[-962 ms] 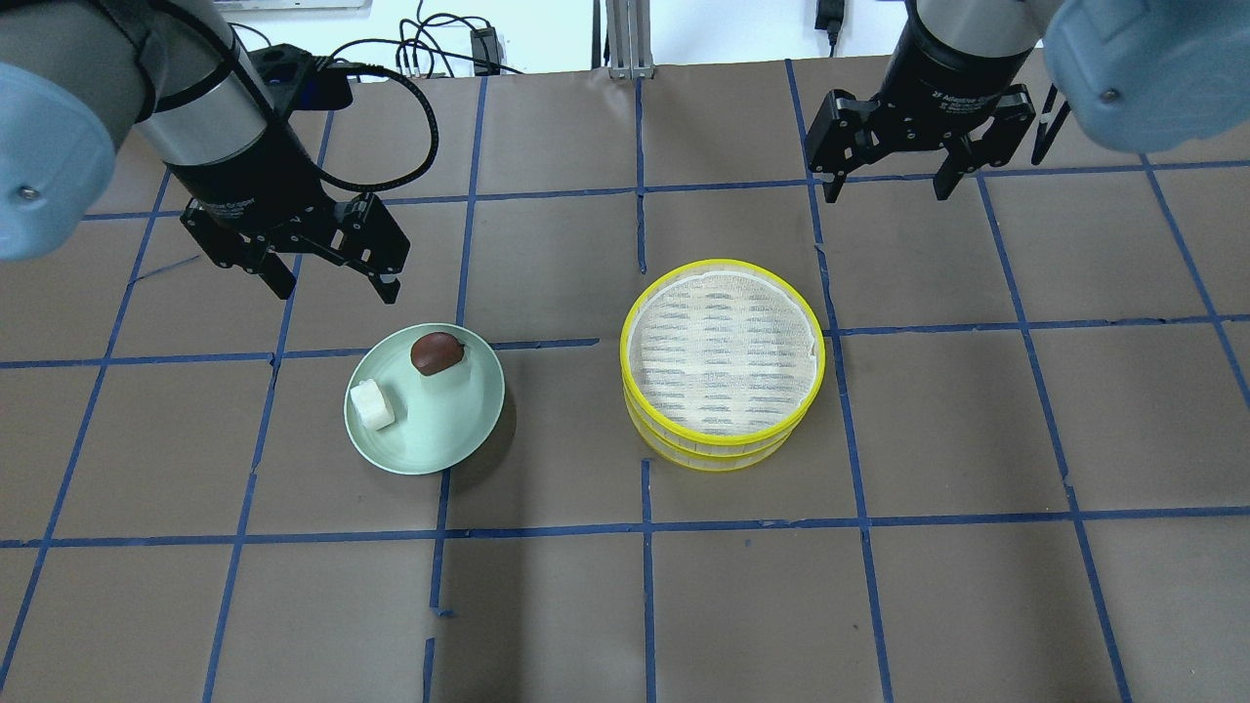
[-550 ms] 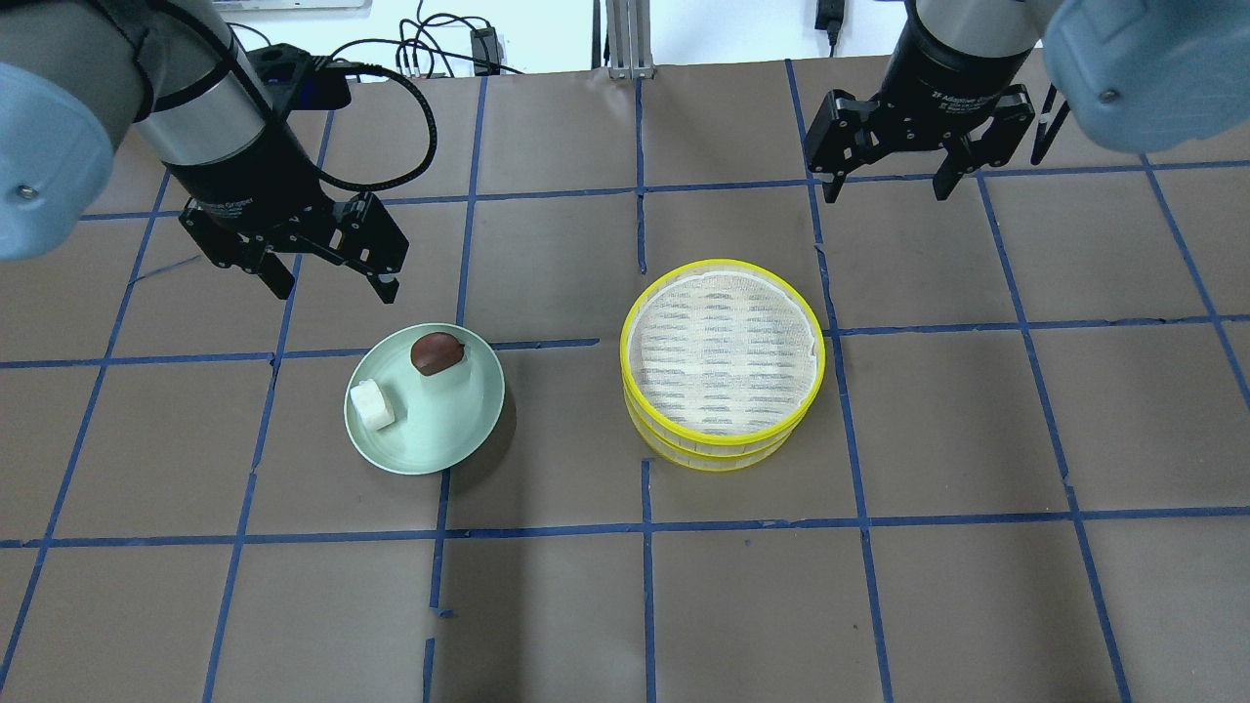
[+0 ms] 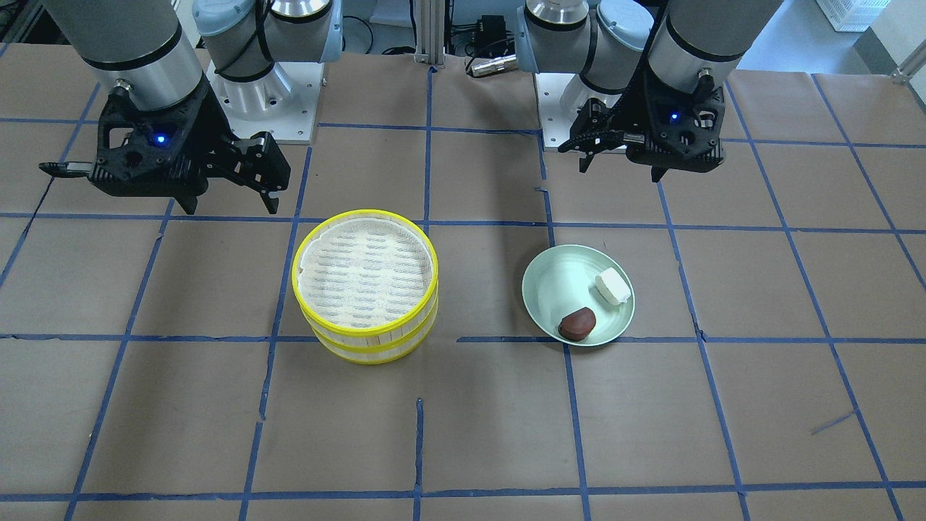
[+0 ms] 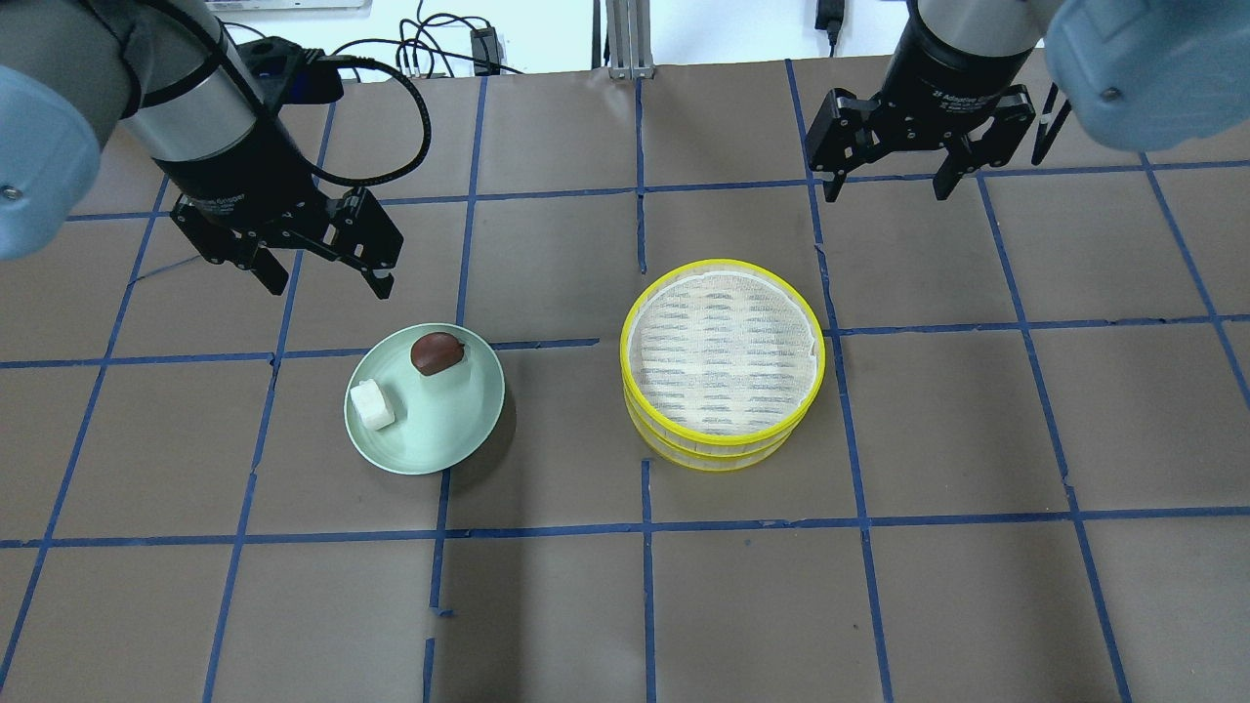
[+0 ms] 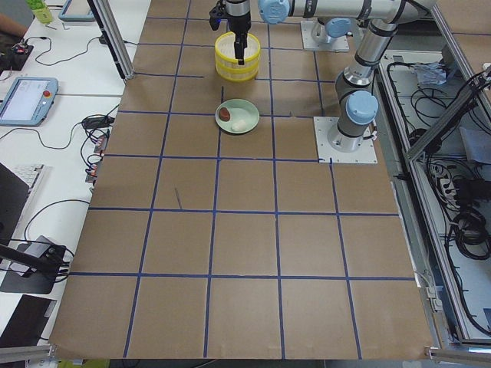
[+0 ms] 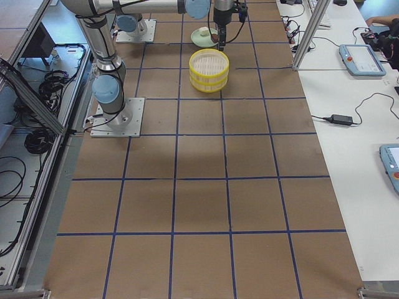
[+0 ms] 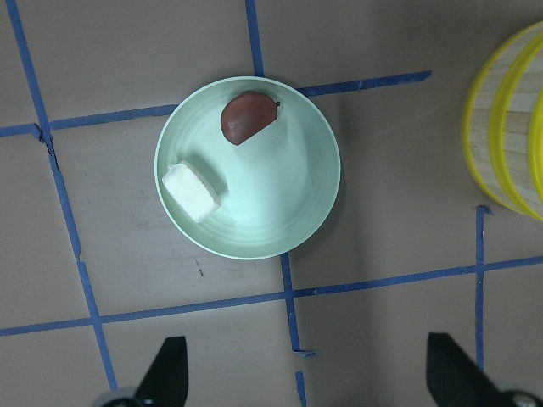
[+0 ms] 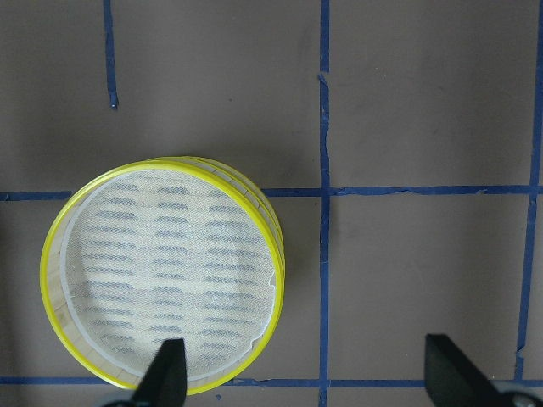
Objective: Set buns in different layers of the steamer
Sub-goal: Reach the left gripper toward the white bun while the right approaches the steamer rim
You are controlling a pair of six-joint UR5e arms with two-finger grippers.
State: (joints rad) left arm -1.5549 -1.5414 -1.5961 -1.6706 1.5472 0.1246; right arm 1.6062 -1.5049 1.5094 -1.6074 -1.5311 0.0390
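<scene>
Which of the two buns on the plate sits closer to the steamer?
The dark reddish-brown bun; the white bun lies farther across the plate from the steamer.

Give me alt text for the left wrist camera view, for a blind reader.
A pale green plate holds a white bun and a reddish-brown bun. Stacked steamer layers show at the right edge; the open left gripper shows along the bottom.

Left hand [image 4: 330, 284] hangs spread wide — empty; right hand [image 4: 888, 191] likewise.
</scene>
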